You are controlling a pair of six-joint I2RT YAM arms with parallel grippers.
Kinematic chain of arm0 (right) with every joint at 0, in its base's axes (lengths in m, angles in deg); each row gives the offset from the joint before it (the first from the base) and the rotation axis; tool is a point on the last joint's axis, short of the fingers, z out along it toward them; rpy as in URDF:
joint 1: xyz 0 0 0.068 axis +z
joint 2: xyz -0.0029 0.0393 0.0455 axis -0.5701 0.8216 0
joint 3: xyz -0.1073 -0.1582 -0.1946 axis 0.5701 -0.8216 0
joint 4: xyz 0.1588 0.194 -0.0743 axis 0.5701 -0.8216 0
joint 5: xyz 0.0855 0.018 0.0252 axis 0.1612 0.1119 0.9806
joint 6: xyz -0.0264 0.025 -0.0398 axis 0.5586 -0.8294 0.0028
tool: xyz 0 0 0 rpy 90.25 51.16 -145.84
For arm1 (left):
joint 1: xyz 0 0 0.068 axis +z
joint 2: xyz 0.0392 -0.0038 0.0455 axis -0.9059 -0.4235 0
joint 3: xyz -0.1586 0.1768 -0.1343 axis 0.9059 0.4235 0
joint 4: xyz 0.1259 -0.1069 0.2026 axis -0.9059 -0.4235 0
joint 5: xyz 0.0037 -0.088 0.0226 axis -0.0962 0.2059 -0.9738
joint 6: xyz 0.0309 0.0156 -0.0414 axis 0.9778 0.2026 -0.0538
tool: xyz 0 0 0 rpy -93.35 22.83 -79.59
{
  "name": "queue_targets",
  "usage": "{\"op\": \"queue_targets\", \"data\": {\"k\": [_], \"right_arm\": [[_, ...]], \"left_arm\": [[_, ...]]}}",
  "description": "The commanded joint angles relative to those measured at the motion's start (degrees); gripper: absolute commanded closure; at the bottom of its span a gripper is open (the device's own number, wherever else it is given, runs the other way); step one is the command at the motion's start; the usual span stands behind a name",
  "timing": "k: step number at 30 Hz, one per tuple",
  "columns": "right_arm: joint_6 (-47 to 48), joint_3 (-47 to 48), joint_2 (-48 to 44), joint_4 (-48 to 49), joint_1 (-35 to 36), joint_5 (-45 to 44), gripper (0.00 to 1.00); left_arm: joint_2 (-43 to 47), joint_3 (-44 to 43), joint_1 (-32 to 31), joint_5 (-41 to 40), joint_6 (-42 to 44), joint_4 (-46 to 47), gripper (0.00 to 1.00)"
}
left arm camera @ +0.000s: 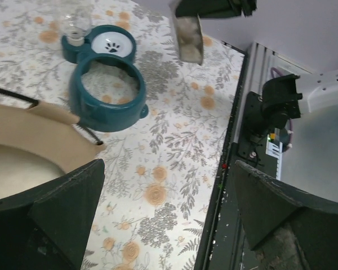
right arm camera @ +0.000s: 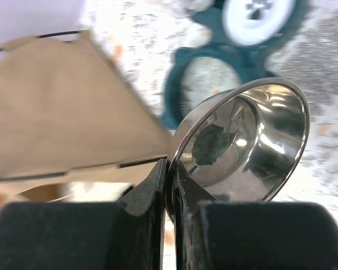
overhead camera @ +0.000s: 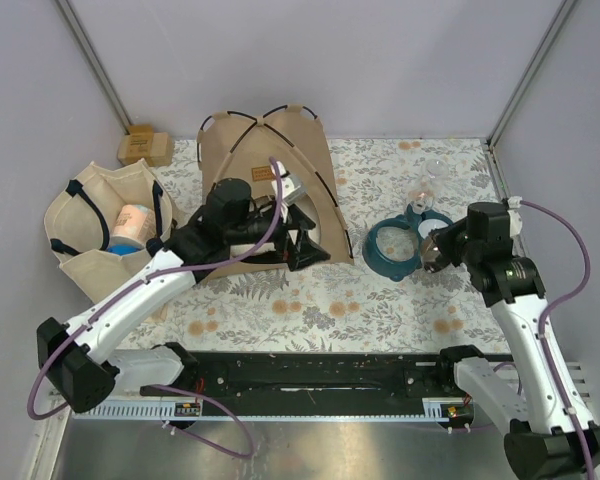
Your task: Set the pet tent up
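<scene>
The pet tent (overhead camera: 265, 165) stands domed at the back left of the floral tablecloth (overhead camera: 380, 305). Its thin dark poles cross over the top, and its front edge faces the arms. The left gripper (overhead camera: 302, 240) hovers at the tent's mouth with its jaws spread wide and nothing between them. The left arm lies slantwise across the tent's lower front, hiding part of the opening from above. In the left wrist view the tent's tan wall and black trim sit at the left edge, with a pale surface showing inside.

Just beside the tent's right front corner sits a teal feeder stand (overhead camera: 395, 248) with one ring open. A white paw-print dish (left arm camera: 111, 44) rests in the stand's second ring, and a clear water bottle (overhead camera: 432, 178) stands at its far end. The right gripper (right arm camera: 170, 174) is over the stand's right side. Its jaws are pinched together on the rim of a steel bowl (right arm camera: 245, 135), which is held tilted on edge above the cloth.

A beige tote bag (overhead camera: 90, 235) with dark straps sits left of the tent, touching or nearly touching the left arm. A pink and blue item shows in one of its pockets. A small brown box (overhead camera: 145, 147) lies in the back left corner, behind the bag.
</scene>
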Motion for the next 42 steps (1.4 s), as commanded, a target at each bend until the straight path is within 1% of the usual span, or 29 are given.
{"op": "queue_targets", "data": {"k": [1, 4, 7, 12, 16, 18, 19, 20, 21, 24, 26, 28, 29, 30, 31, 33, 36, 37, 39, 40, 41, 42], "right_arm": [[-7.9, 3.0, -1.7, 7.8, 3.8, 4.2, 1.0], [-12.2, 3.5, -1.0, 15.4, 6.6, 8.2, 1.0], [-14.2, 4.5, 0.7, 20.2, 9.3, 8.9, 1.0], [-18.6, 5.7, 3.5, 27.4, 12.5, 13.3, 1.0], [-21.8, 6.7, 5.0, 29.3, 14.1, 14.2, 1.0], [-23.6, 6.9, 5.4, 29.8, 14.7, 14.7, 1.0], [-24.7, 6.8, 5.4, 30.0, 15.0, 14.8, 1.0], [-25.3, 6.8, 5.5, 30.1, 15.4, 14.9, 1.0], [-26.2, 6.9, 5.5, 30.0, 15.6, 14.8, 1.0], [-28.8, 7.0, 5.4, 29.7, 16.1, 15.1, 1.0], [-29.7, 7.5, 5.2, 28.5, 16.4, 15.3, 1.0], [-30.6, 7.9, 5.0, 27.5, 16.5, 15.6, 1.0], [-31.0, 8.0, 5.0, 27.0, 16.5, 15.7, 1.0], [-31.2, 8.0, 4.8, 26.6, 16.5, 15.8, 1.0], [-31.5, 8.2, 4.8, 26.1, 16.5, 16.1, 1.0], [-31.8, 8.3, 4.9, 24.8, 16.5, 16.4, 1.0], [-32.0, 8.0, 5.0, 23.8, 16.5, 16.9, 1.0], [-32.1, 7.8, 5.0, 23.7, 16.5, 17.1, 1.0], [-32.0, 7.2, 5.3, 23.8, 16.5, 17.9, 1.0], [-31.7, 7.0, 5.5, 23.8, 16.5, 18.6, 0.95], [-31.2, 6.8, 5.7, 23.7, 16.5, 19.2, 0.84], [-30.5, 6.5, 5.7, 23.7, 16.6, 20.0, 0.69]], "left_arm": [[-2.7, -4.1, -3.7, -2.6, -1.2, 5.1, 0.01], [-5.5, -6.2, -5.8, -9.7, -3.3, 7.1, 0.01], [-8.3, -8.7, -7.3, -14.3, -4.9, 9.5, 0.01], [-13.3, -12.4, -11.9, -21.0, -2.2, 10.8, 0.01], [-15.1, -12.2, -15.4, -28.5, 0.8, 12.4, 0.01], [-15.9, -12.4, -16.7, -33.7, 2.3, 12.3, 0.01], [-16.4, -12.7, -17.4, -35.1, 3.0, 12.3, 0.01], [-16.9, -12.9, -18.0, -38.8, 3.9, 12.3, 0.01], [-17.6, -13.2, -18.6, -40.7, 4.7, 13.7, 0.01], [-19.4, -13.8, -20.2, -48.1, 5.5, 14.6, 0.03], [-20.5, -14.4, -20.9, -53.4, 5.5, 14.8, 0.07], [-21.5, -15.3, -21.0, -56.9, 5.3, 14.7, 0.12], [-22.0, -15.6, -21.0, -58.1, 5.0, 14.7, 0.2], [-22.4, -16.1, -21.0, -58.8, 4.9, 14.6, 0.3], [-22.6, -16.5, -21.0, -59.1, 4.8, 14.6, 0.37], [-23.2, -17.4, -21.0, -59.2, 3.9, 13.9, 0.57], [-23.6, -17.9, -21.1, -59.2, 2.4, 13.2, 0.94], [-23.7, -18.1, -21.3, -59.2, 2.0, 13.1, 1.0], [-23.8, -18.4, -21.2, -59.9, 1.4, 12.6, 1.0], [-23.8, -18.7, -21.2, -60.1, 1.3, 11.4, 1.0], [-23.9, -19.0, -21.2, -60.4, 1.1, 10.5, 1.0], [-23.9, -19.2, -21.2, -60.5, 0.8, 9.9, 1.0]]}}
